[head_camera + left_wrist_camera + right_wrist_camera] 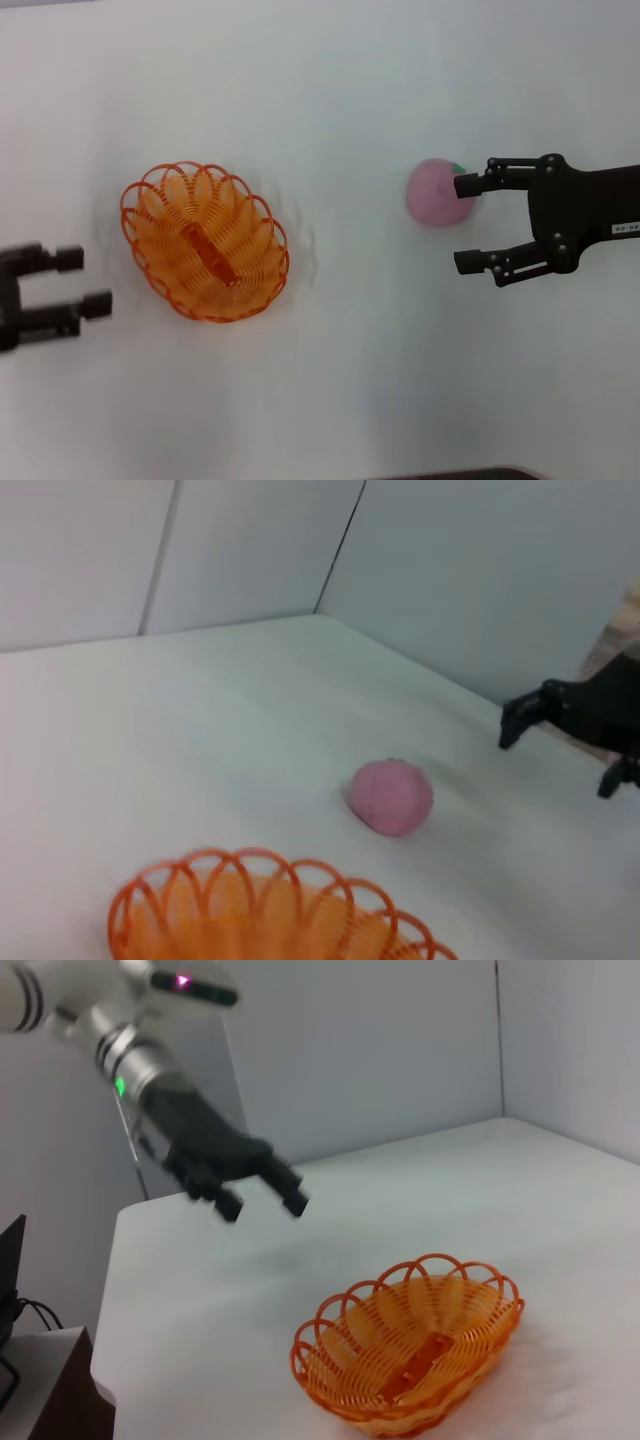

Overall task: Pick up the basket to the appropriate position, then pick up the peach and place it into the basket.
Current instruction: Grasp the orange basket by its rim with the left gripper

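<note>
The orange wire basket (205, 242) rests on the white table, left of centre, and shows too in the left wrist view (270, 915) and the right wrist view (410, 1355). To its right lies the pink peach (437, 192), with nothing holding it (391, 796). My right gripper (466, 224) is open just right of the peach; its far fingertip overlaps the peach's edge in the head view. The left wrist view shows this gripper (558, 755) a little apart from the fruit. Left of the basket, my left gripper (85, 282) hangs open and empty, also seen in the right wrist view (264, 1206).
The white table (350, 380) spreads around both objects. Pale walls stand behind it (250, 550). A dark edge (460, 474) shows at the bottom of the head view. A dark cabinet (50, 1390) stands beyond the table's near edge.
</note>
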`<state>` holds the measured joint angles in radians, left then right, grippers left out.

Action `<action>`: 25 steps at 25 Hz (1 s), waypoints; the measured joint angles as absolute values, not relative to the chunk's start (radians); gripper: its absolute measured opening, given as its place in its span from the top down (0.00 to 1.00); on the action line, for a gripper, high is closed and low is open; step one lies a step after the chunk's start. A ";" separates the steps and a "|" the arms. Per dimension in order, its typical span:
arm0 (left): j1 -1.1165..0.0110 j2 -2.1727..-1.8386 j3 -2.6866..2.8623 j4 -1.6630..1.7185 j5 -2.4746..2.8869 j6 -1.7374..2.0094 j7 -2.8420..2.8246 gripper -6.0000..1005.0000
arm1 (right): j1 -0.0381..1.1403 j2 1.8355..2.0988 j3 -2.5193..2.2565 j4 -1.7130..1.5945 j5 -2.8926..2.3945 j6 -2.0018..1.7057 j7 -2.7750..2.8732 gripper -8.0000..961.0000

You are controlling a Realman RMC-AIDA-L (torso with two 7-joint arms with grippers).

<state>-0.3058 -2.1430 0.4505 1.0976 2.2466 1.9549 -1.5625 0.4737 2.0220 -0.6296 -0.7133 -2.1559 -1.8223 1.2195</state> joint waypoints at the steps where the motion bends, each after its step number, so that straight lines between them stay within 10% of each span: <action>1: -0.325 -2.142 0.460 1.136 2.250 1.967 -1.617 0.25 | 0.476 2.022 -0.630 -0.713 -2.156 -1.822 1.219 0.02; 25: -0.786 -2.101 0.899 1.165 2.745 1.601 -2.351 0.25 | 0.476 2.043 -0.625 -0.707 -2.151 -1.799 1.203 0.02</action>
